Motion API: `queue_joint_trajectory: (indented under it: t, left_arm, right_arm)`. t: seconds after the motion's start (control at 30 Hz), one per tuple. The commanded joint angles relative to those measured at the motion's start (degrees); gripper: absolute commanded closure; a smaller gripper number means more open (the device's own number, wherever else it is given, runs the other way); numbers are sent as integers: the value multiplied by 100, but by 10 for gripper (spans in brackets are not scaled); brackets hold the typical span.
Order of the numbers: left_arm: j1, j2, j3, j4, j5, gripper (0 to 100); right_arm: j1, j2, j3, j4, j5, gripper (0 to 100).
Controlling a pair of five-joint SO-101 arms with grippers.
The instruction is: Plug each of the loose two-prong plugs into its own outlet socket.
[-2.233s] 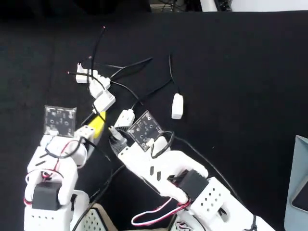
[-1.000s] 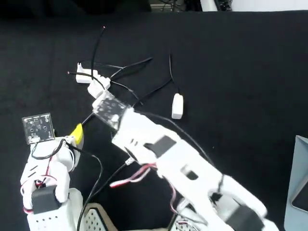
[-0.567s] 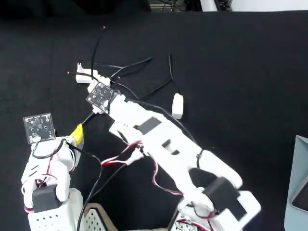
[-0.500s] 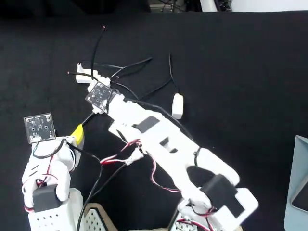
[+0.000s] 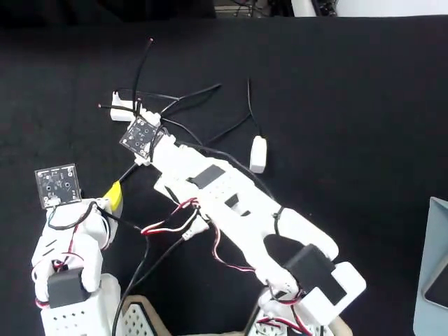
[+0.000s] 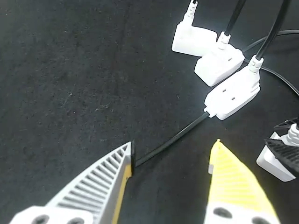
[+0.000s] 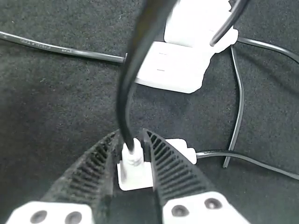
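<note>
White plastic two-prong plug [image 7: 133, 170] on a black cord [image 7: 128, 84]: sat clamped between the ribbed fingers of the right gripper [image 7: 131, 136], low over the black cloth table [image 5: 350, 105], just beside a cluster of white outlet sockets [image 7: 175, 67]. Left gripper [image 6: 172, 145]: hung empty, fingers wide apart, near a white inline socket [image 6: 232, 93].

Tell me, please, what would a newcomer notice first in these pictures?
The long white right arm stretches slantwise across the black table. Its gripper is shut on a white plug beside a cluster of white sockets at the far left. Near the front left, the left gripper stands open above a black cable.
</note>
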Motion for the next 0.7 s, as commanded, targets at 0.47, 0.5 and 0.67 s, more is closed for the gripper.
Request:
queue_joint_trajectory:
  t: [0.47, 0.5, 0.67]
  left_arm:
    - [-66, -35, -48, -158, 9, 734]
    - [-66, -35, -48, -158, 9, 734]
    - [-40, -35, -48, -158, 9, 734]
  right_arm:
    - [193, -813, 1631, -1732, 18, 987]
    - [193, -989, 1780, -1802, 0, 987]
    - [193, -1464, 2308, -2136, -9, 987]
